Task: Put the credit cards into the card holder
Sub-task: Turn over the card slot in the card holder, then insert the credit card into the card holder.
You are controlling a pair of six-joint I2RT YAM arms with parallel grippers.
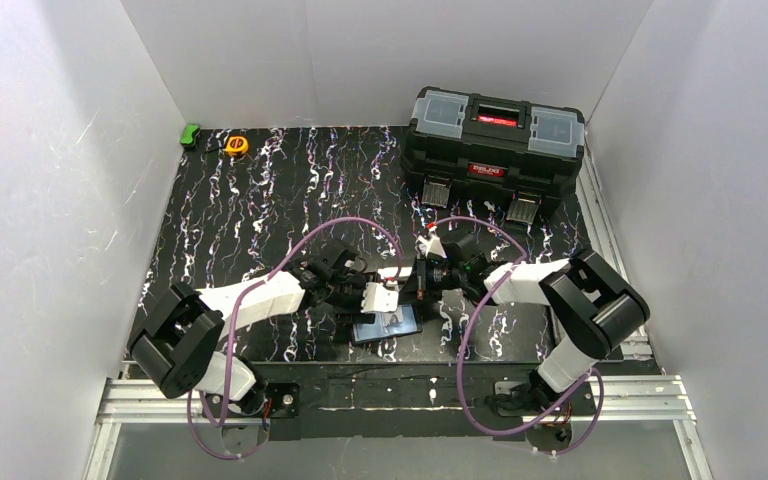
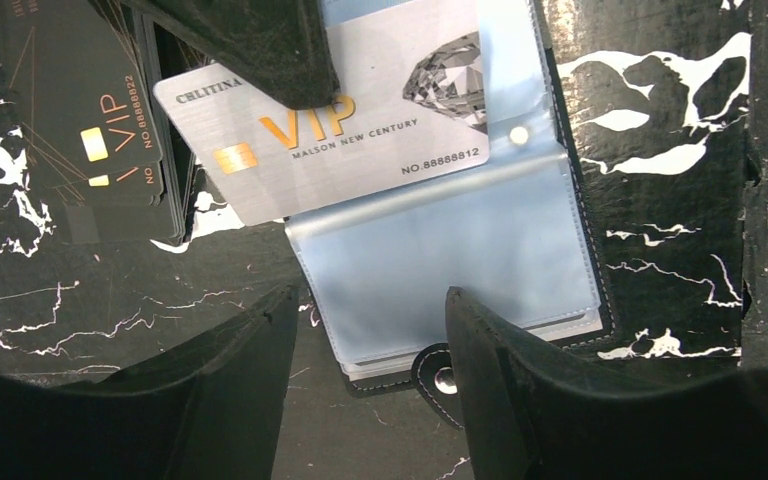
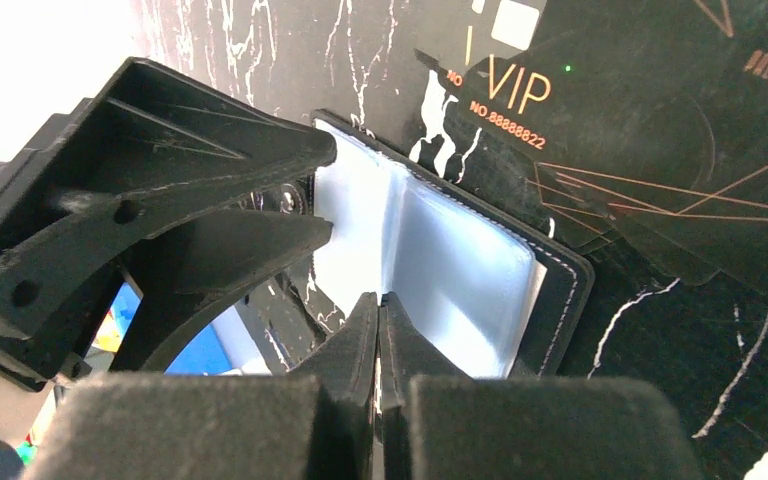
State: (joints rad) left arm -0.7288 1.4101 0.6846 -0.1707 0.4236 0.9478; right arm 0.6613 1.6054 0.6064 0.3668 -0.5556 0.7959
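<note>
The black card holder [image 2: 580,250] lies open on the table, its bluish clear sleeves [image 2: 450,260] facing up; it also shows in the right wrist view [image 3: 560,290] and from above [image 1: 388,326]. A silver-grey VIP credit card [image 2: 360,140] sits tilted over the upper sleeve. My right gripper [image 3: 380,300] is shut on that card, which shows edge-on between its pads. I cannot tell whether the card's end is inside a sleeve. A fanned stack of dark VIP credit cards [image 2: 90,130] lies beside the holder. My left gripper [image 2: 370,300] is open over the holder's clasp corner, gripping nothing.
A large black toolbox [image 1: 495,145] stands at the back right. A yellow tape measure [image 1: 237,145] and a small green object [image 1: 191,135] lie at the back left corner. White walls enclose the marbled black table [image 1: 260,210].
</note>
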